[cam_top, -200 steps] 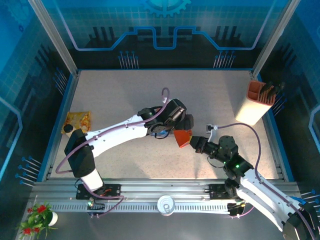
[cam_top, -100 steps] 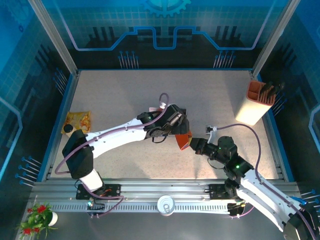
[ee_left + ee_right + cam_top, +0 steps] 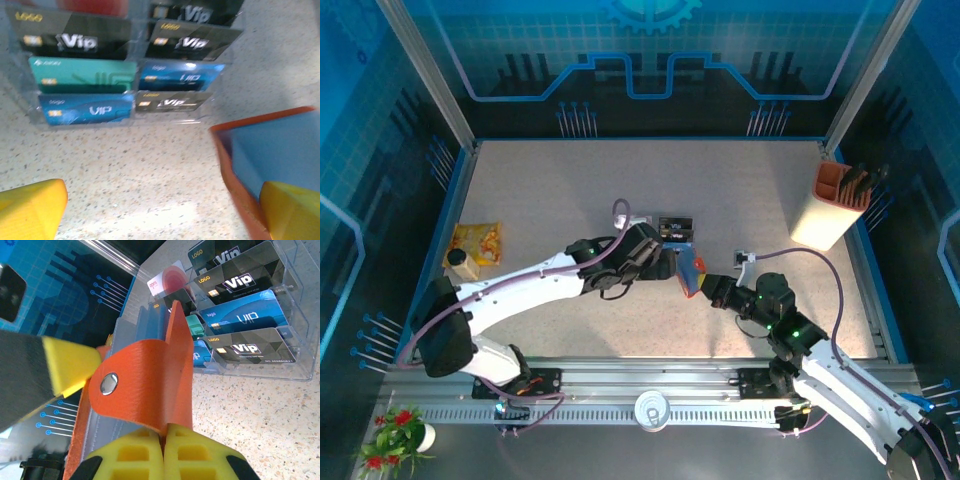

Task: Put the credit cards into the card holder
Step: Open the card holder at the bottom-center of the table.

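The credit cards (image 3: 85, 75) stand in rows in a clear tray (image 3: 220, 95): black, teal and blue ones. The right wrist view adds a red-and-white card (image 3: 167, 282) behind the black and blue cards (image 3: 240, 315). The orange card holder (image 3: 145, 385) is held upright, its snap (image 3: 108, 383) facing out and its grey-blue pocket (image 3: 275, 145) open toward the left arm. My right gripper (image 3: 162, 447) is shut on the holder's flap. My left gripper (image 3: 160, 210) is open just left of the holder (image 3: 690, 275), one yellow fingertip (image 3: 70, 365) beside the pocket, nothing between its fingers.
The card tray (image 3: 675, 228) sits on the table right behind the holder. A tall orange-and-white box of pens (image 3: 835, 205) stands at the far right edge. A yellow snack bag (image 3: 478, 242) lies at the left edge.
My left arm has pulled back to the left and toward the near side, uncovering the card tray. The holder's blue inside now shows. My right gripper has stayed shut on the holder.
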